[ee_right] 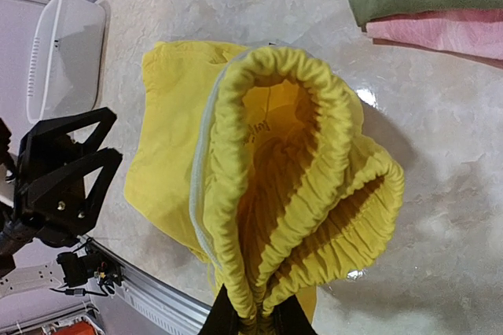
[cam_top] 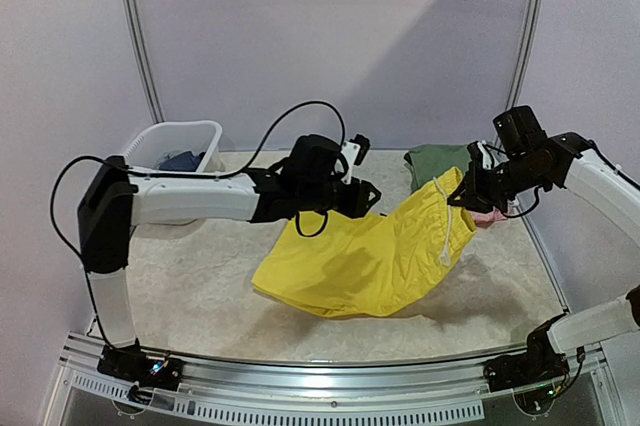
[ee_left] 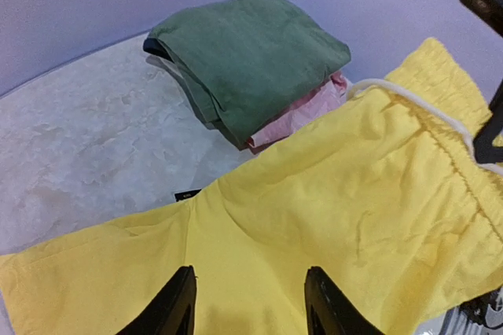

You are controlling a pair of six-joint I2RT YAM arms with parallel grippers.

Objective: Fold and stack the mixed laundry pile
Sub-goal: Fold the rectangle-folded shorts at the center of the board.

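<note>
Pale purple walls point(cam_top: 330, 26) (big shadow across back one). White stone-look table point(cam_top: 190, 286). Metal rail point(cam_top: 330, 384) along near edge.

The green top point(ee_left: 251, 44) mostly hides the pink garment point(ee_left: 155, 46).

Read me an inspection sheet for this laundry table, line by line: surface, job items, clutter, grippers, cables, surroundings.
Surface: pale mottled table.
Job's things: yellow shorts raised at the waistband end; green garment folded on top of pink garment, back right; dark blue garment inside the basket.
Clutter: white basket, back left.
Grippers: left gripper open over the shorts; right gripper shut on the waistband.
Cables: black cable loops above the left gripper.
Surroundings: lilac walls; nothing else seen.
</note>
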